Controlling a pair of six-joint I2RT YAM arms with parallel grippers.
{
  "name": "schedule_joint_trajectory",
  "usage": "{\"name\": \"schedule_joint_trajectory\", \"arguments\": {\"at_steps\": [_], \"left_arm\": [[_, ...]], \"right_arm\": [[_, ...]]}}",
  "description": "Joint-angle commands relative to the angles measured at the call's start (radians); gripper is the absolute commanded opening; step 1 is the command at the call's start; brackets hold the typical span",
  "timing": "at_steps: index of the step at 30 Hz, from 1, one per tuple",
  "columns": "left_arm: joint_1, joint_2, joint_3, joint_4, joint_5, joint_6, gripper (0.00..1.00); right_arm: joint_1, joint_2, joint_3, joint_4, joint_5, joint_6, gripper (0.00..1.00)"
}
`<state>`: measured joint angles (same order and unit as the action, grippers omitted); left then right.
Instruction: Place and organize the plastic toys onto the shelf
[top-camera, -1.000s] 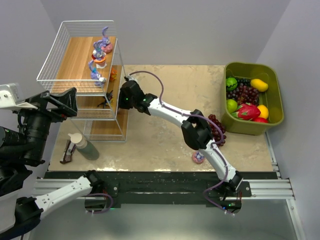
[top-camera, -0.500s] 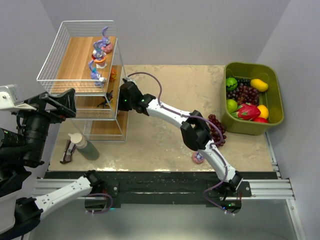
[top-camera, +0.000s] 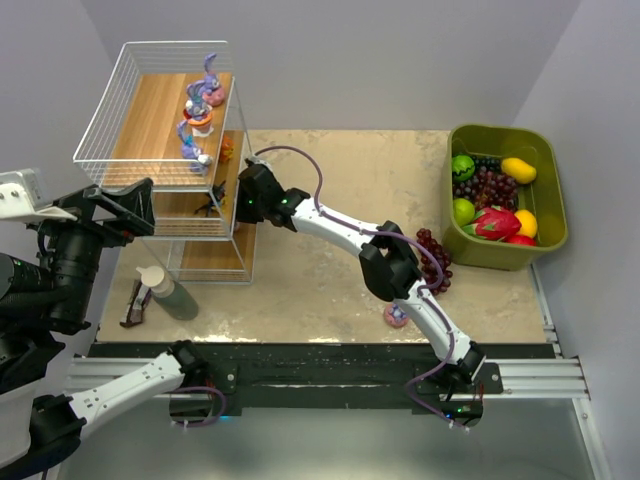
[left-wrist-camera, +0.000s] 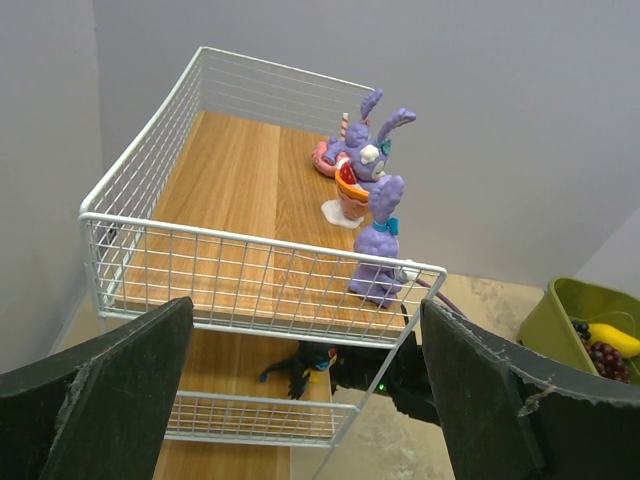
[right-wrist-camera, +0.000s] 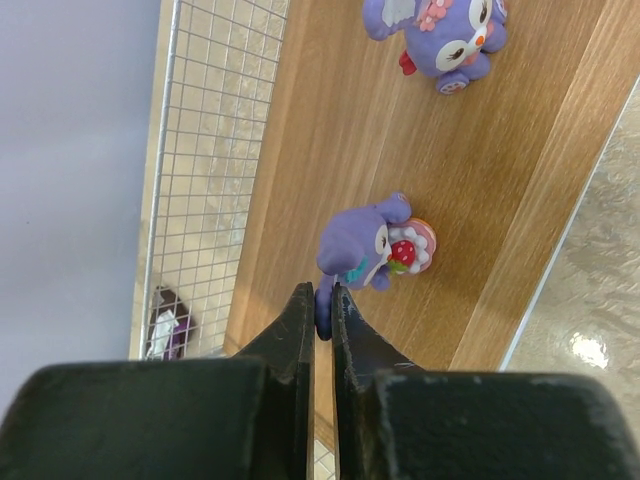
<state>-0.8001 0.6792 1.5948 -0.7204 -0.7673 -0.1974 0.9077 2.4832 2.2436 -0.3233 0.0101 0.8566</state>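
Beige table (top-camera: 300, 290): shelf (top-camera: 150, 120), green bin (top-camera: 505, 262), grape bunch (top-camera: 440, 266), bottle (top-camera: 172, 295). Purple toys (top-camera: 197, 110) on shelf boards.

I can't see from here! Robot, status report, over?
Left gripper open, facing shelf. Right gripper shut on purple toy, lower shelf board. Pink-based toy on table, partly under arm.

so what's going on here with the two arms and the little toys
The right gripper reaches into the shelf, shut on a thin part of a purple figurine at a lower board, near another purple toy. The left gripper hangs open and empty facing the top tier, where several toys stand. One pink-based toy lies on the table by the right arm.
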Motion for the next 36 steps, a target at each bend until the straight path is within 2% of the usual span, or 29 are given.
{"name": "schedule_joint_trajectory", "arguments": {"at_steps": [1, 6, 11, 25, 36], "left_arm": [[-0.004, -0.007, -0.001, 0.016, -0.015, 0.01, 1.0], [-0.002, -0.01, 0.001, 0.018, -0.015, 0.009, 1.0], [-0.002, -0.012, 0.002, 0.016, -0.015, 0.009, 1.0], [-0.002, -0.02, 0.002, 0.006, -0.026, 0.006, 0.99], [-0.002, -0.021, -0.004, 0.007, -0.03, 0.006, 0.99]], "right_arm": [[0.007, -0.003, 0.048, -0.013, 0.019, 0.005, 0.08], [0.007, -0.004, 0.036, 0.004, 0.013, 0.006, 0.22], [0.005, -0.012, 0.022, 0.049, 0.004, 0.01, 0.27], [0.007, -0.015, 0.004, 0.079, -0.009, 0.029, 0.26], [0.007, -0.073, -0.085, 0.101, -0.029, -0.002, 0.26]]}}
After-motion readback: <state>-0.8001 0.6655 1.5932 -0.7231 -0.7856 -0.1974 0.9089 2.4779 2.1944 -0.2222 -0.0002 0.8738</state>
